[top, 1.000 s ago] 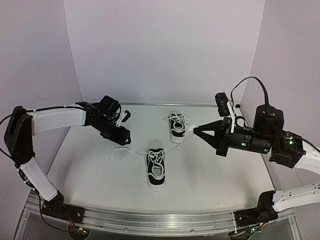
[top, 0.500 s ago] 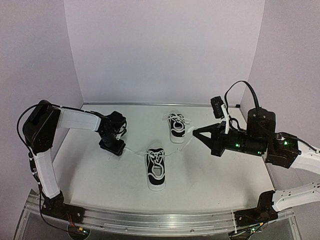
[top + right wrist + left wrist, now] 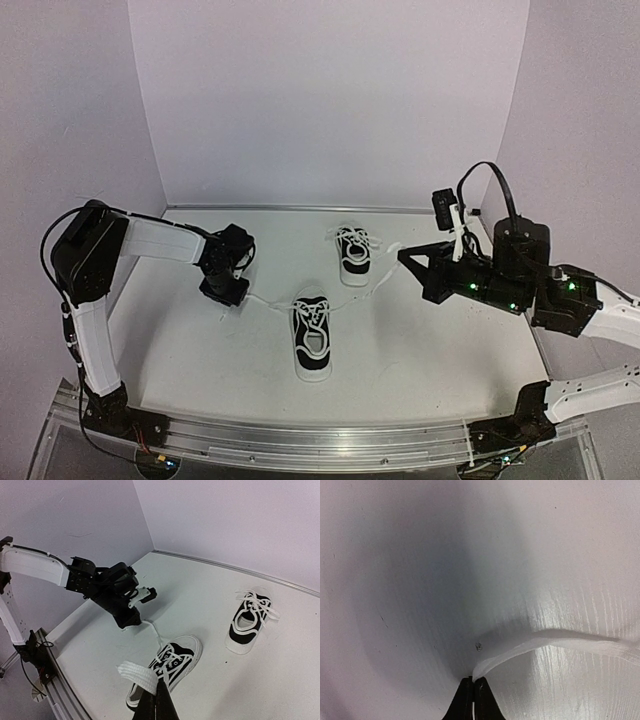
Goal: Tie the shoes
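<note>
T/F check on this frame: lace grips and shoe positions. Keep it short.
1. The left tool is shut on a white lace down at the table. True.
2. The right tool is open and empty. False: it is shut on a flat white lace end.
3. The two shoes touch each other. False: the nearer shoe and the farther shoe stand apart, with bare table between them.
4. The lace in the left tool runs to the nearer shoe. True: in the top view it trails across the table to that shoe.
</note>
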{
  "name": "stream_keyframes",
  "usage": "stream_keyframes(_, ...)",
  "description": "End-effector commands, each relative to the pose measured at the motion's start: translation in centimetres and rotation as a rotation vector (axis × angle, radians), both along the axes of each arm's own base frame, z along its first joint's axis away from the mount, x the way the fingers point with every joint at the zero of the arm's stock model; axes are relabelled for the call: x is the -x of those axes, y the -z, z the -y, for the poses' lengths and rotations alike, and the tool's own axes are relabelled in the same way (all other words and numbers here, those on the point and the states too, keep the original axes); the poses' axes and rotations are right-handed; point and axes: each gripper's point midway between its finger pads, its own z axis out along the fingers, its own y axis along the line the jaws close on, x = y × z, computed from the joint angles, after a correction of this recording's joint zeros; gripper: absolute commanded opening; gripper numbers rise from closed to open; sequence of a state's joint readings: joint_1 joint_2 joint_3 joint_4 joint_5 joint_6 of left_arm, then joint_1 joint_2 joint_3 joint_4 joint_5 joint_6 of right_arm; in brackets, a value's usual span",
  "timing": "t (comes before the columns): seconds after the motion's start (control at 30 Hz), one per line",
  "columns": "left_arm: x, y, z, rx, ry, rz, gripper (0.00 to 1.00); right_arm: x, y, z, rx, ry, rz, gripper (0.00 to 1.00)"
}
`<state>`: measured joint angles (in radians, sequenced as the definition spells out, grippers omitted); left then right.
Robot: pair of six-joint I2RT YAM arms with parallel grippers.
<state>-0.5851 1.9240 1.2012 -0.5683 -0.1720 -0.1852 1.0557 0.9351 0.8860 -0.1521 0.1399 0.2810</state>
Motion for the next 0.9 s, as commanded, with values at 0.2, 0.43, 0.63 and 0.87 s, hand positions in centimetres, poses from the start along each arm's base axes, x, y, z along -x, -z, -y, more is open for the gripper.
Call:
stream_keyframes(0.2, 5.7, -5.1, -0.8, 0.039, -0.041, 0.035, 0.00, -4.2, 0.6, 0.4, 0.081, 0.242, 0.011, 0.00)
stream_keyframes(0.43, 14.0, -10.6, 1.5, 0.314, 0.010, 0.093, 0.00, -8.0, 0.8, -5.2, 0.086, 0.188, 0.016, 0.00)
stream_keyframes(0.63, 18.7, -15.0, 0.5, 0.559, 0.008, 0.140, 0.00, -10.1, 0.8, -15.3, 0.024, -0.037, -0.010, 0.00)
stream_keyframes(0.87, 20.8, -16.0, 0.6, 0.649, 0.066, 0.133, 0.00, -9.6, 5.1, -25.9, -0.022, -0.247, -0.129, 0.00)
